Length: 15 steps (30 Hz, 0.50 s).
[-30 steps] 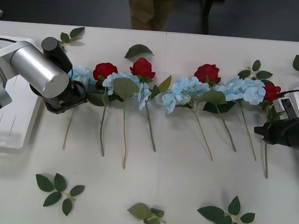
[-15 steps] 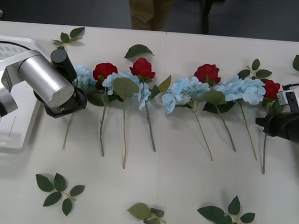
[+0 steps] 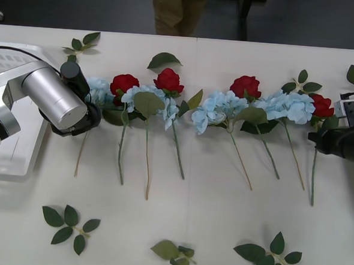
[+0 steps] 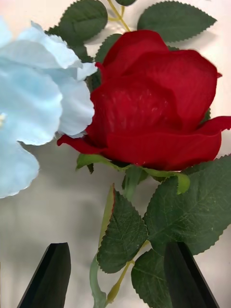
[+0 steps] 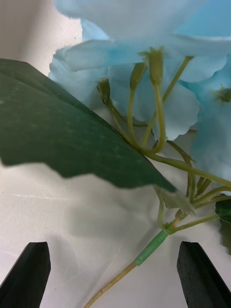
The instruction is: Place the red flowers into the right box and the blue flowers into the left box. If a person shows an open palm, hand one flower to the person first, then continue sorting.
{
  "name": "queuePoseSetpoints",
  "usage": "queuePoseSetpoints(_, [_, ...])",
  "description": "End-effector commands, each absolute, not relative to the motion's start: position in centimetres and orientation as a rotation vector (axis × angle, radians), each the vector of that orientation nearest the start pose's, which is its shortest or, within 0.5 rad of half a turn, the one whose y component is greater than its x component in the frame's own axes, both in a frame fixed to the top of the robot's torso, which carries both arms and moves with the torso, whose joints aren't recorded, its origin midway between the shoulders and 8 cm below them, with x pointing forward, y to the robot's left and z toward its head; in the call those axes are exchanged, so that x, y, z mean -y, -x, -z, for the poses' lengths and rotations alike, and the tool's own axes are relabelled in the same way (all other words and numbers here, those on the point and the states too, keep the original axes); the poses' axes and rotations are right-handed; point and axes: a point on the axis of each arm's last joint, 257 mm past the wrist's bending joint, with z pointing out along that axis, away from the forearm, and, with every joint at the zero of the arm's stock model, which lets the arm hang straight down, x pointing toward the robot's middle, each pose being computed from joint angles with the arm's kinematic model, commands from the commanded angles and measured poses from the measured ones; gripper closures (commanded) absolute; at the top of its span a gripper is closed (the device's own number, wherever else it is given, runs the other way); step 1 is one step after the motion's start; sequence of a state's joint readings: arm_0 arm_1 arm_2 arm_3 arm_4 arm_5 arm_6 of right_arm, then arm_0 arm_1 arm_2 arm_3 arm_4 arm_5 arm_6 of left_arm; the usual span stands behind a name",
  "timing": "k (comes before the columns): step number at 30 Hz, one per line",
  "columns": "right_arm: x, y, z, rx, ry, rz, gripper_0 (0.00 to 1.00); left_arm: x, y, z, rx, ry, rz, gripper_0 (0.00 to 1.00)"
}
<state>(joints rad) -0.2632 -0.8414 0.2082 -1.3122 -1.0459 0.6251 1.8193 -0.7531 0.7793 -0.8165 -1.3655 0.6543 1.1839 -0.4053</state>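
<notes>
Front view, mid-left and mid-right: both released tools, left tool [image 5: 115,274] astride a light, floppy blue flower [image 5: 159,72]'s thin stem, right tool [image 4: 115,279] astride a rose [image 4: 154,110]'s; that stem seems the best hold.

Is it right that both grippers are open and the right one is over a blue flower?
Not quite. The right gripper is open, but it hangs over a red rose, as the right wrist view shows. The left gripper, also open, is the one over a blue flower.
</notes>
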Motion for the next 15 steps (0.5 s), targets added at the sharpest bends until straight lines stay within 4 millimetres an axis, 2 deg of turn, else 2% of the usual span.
queuePoseSetpoints(1, [38.6,-56.2,28.8,-2.217,0.196,-0.069,0.43,-28.4,-53.0,33.3,-2.564,0.592,-0.046,0.24])
queuePoseSetpoints(5, [37.6,-56.6,30.0,-2.228,0.193,-0.071,0.44,-28.7,-52.8,33.9,-2.561,0.583,-0.05,0.24])
queuePoseSetpoints(8, [36.8,-56.8,30.1,-2.224,0.198,-0.081,0.44,-28.9,-52.6,34.2,-2.564,0.583,-0.057,0.24])
queuePoseSetpoints(9, [36.8,-56.9,30.0,-2.223,0.199,-0.082,0.59,-28.9,-52.5,34.3,-2.565,0.585,-0.053,0.24])
queuePoseSetpoints(10, [36.8,-56.9,30.0,-2.223,0.201,-0.081,0.69,-28.9,-52.5,34.4,-2.564,0.583,-0.052,0.23])
queuePoseSetpoints(11, [36.8,-56.9,30.0,-2.222,0.202,-0.079,0.88,-28.9,-52.5,34.5,-2.563,0.582,-0.049,0.24])
queuePoseSetpoints(12, [36.7,-56.9,30.0,-2.222,0.205,-0.079,1.0,-28.9,-52.5,34.5,-2.562,0.579,-0.05,0.24])
queuePoseSetpoints(14, [36.7,-56.9,30.0,-2.222,0.209,-0.078,1.0,-28.9,-52.5,34.4,-2.561,0.576,-0.049,0.26])
queuePoseSetpoints(15, [36.7,-56.9,30.0,-2.222,0.208,-0.079,1.0,-29.0,-52.5,34.5,-2.561,0.581,-0.051,0.35])
